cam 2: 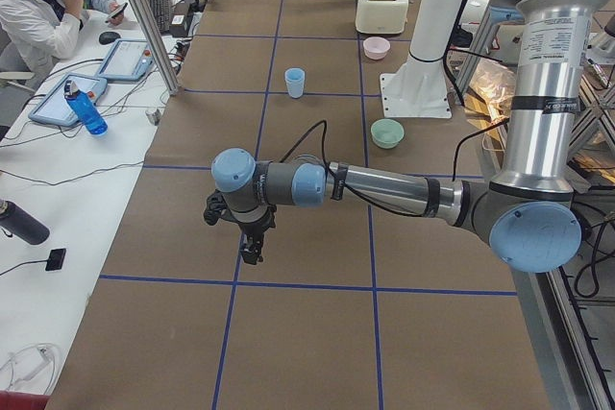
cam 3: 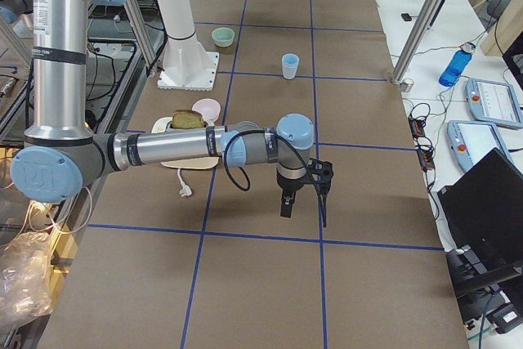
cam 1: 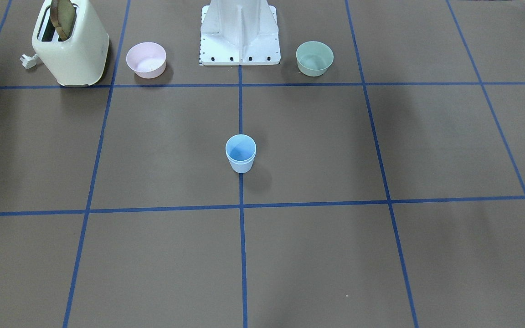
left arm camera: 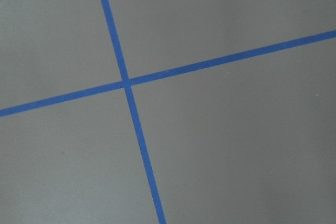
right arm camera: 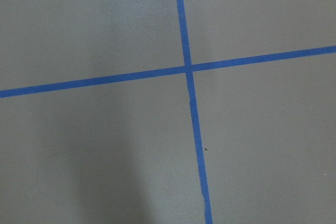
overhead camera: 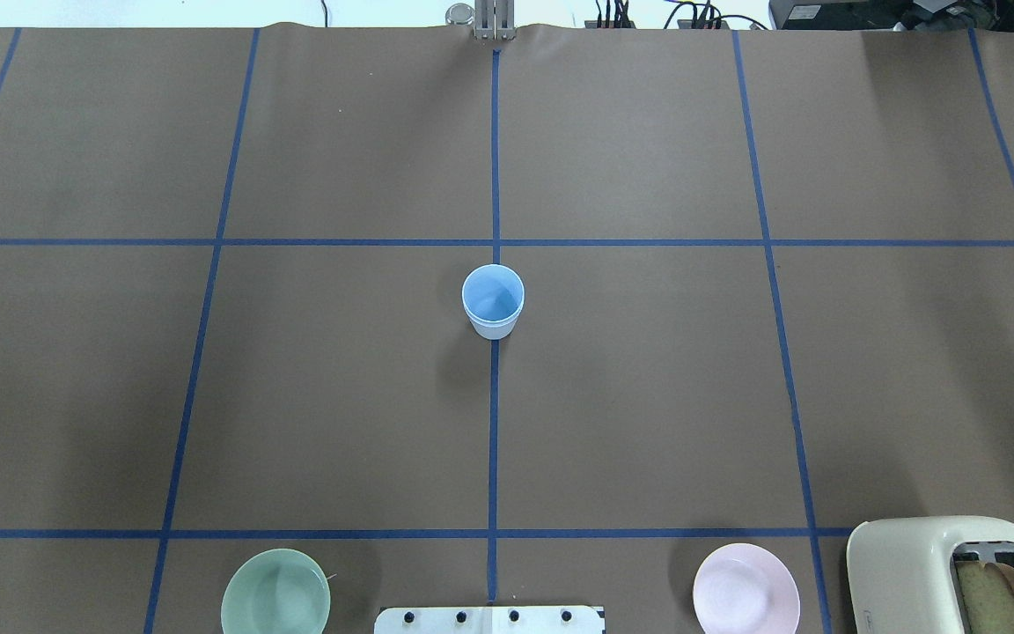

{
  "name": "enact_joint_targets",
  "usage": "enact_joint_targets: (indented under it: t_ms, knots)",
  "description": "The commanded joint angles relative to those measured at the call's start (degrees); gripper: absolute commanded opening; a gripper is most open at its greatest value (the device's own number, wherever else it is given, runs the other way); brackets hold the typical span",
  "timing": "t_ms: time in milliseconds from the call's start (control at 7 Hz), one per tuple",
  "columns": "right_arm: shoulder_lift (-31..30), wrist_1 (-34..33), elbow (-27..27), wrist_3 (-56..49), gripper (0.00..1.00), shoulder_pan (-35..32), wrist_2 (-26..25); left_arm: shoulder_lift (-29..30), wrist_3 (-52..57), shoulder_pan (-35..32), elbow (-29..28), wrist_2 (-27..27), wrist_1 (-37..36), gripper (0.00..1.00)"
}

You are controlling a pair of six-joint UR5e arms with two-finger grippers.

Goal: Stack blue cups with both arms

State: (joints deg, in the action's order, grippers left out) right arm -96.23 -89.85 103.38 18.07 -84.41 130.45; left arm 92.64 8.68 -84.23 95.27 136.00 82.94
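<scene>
The blue cups (cam 1: 240, 153) stand upright at the table's middle on the centre tape line, seemingly nested one inside the other, with a second rim just under the top one. They also show in the overhead view (overhead camera: 493, 301) and both side views (cam 2: 294, 82) (cam 3: 289, 65). My left gripper (cam 2: 252, 254) hangs over the table far out to the left of the cups. My right gripper (cam 3: 304, 212) hangs far out to their right. Both show only in the side views; the right one is open, but I cannot tell whether the left one is open or shut. The wrist views show only brown table and blue tape.
A cream toaster (cam 1: 71, 45) with bread, a pink bowl (cam 1: 146, 59) and a pale green bowl (cam 1: 314, 58) stand beside the white pedestal (cam 1: 239, 32). An operator (cam 2: 38, 7) sits at a side desk holding tablets and bottles.
</scene>
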Motion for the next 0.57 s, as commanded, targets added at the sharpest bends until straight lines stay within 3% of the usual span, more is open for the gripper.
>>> enact_joint_targets:
  t_ms: [0, 429]
  knots:
    - [-0.4, -0.1, 0.1, -0.1, 1.00, -0.1, -0.1, -0.3, 0.0, -0.1, 0.0, 0.0, 0.0, 0.99]
    - [-0.4, -0.1, 0.1, 0.0, 1.00, -0.4, 0.4, -0.3, 0.1, -0.3, 0.0, 0.0, 0.0, 0.99]
